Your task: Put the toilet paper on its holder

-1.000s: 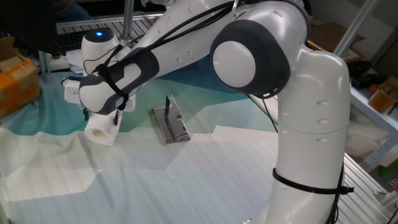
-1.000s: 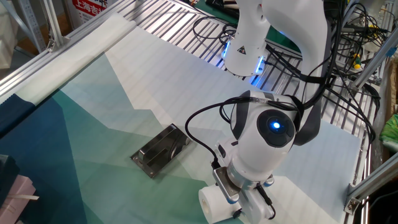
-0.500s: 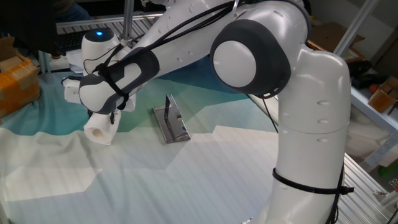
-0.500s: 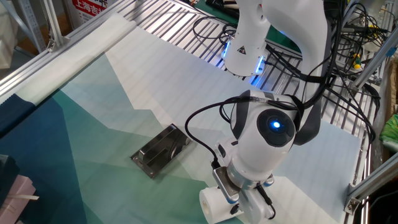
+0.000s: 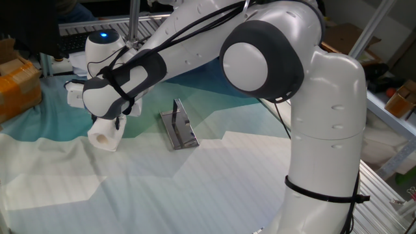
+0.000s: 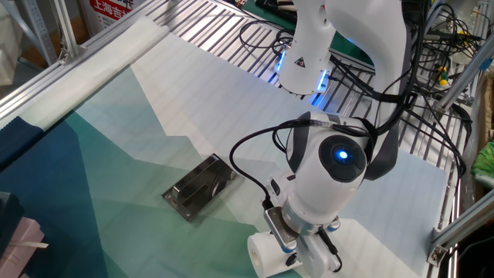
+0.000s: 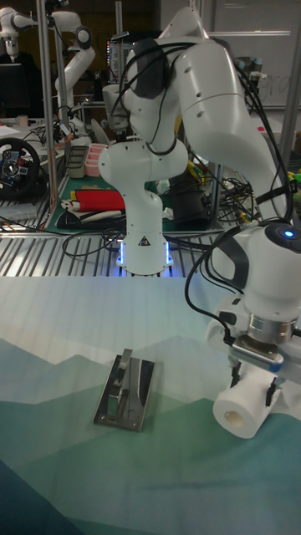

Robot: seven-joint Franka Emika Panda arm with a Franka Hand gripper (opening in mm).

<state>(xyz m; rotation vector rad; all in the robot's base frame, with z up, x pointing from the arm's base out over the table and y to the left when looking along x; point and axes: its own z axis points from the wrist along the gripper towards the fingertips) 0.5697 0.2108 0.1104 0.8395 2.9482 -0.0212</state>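
Downward the arm reaches; its hand (image 7: pixel 253 374) is open around the toilet paper (image 7: pixel 243 403), beside the holder (image 7: pixel 125 390).

1. A green and white cloth (image 6: pixel 154 123) covers the table.
2. An orange box (image 5: pixel 18 84) sits past the cloth's edge.
3. A red thing (image 7: pixel 99 201) and a black wheel (image 7: pixel 18 167) lie behind the cloth.

Even, bright indoor light, soft shadows, mild glare on white arm (image 5: pixel 260 58), sharp focus.
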